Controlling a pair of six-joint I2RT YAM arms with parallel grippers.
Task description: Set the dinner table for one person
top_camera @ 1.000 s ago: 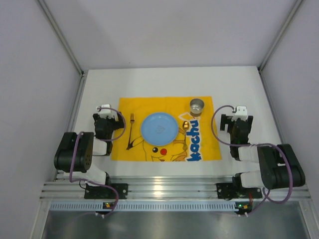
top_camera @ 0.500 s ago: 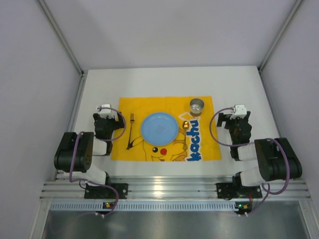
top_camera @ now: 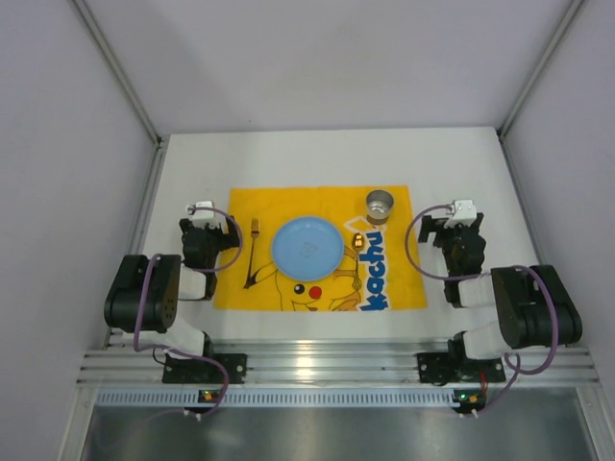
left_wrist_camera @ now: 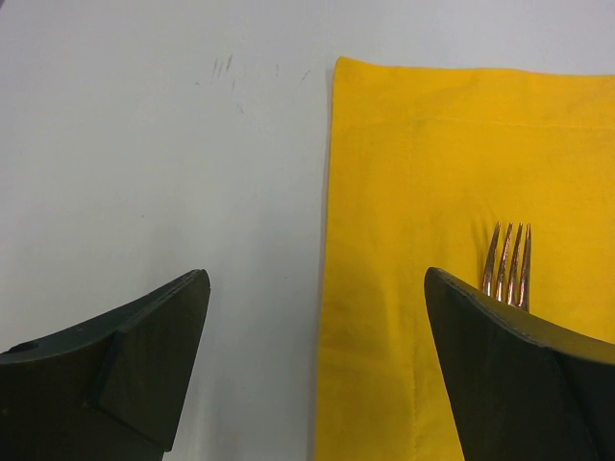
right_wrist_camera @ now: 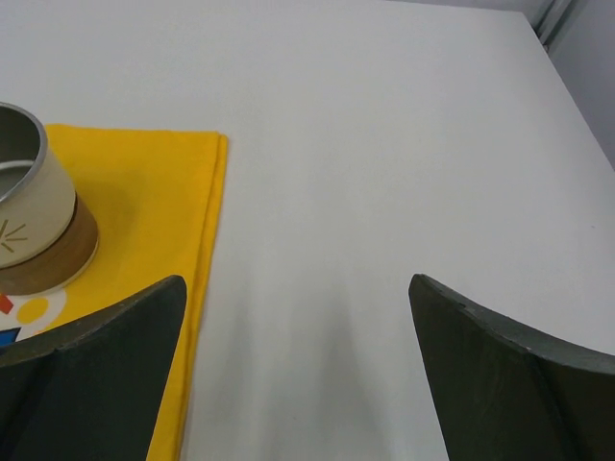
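Observation:
The dinner table (top_camera: 317,158) is a white top with a yellow Pikachu-print cloth (top_camera: 288,206) spread on its middle. A blue plate (top_camera: 306,248) lies at the cloth's centre. Left of it is a copper fork (top_camera: 254,250), its tines (left_wrist_camera: 509,257) also in the left wrist view. A spoon (top_camera: 356,248) lies to the plate's right, and a metal cup (top_camera: 380,205) (right_wrist_camera: 24,216) stands on the far right corner. My left gripper (top_camera: 201,209) (left_wrist_camera: 317,279) hangs open over the cloth's left edge. Open too, my right gripper (top_camera: 462,209) (right_wrist_camera: 296,280) is over bare table just right of the cloth.
A silver slotted rail (top_camera: 327,365) runs along the near edge and carries both arm bases. Grey walls (top_camera: 58,192) close in the left, right and far sides. White tabletop shows beyond the cloth at the back and at both sides.
The right arm's elbow has drawn in and its gripper has edged slightly left and away. The left arm and the things on the cloth have not moved.

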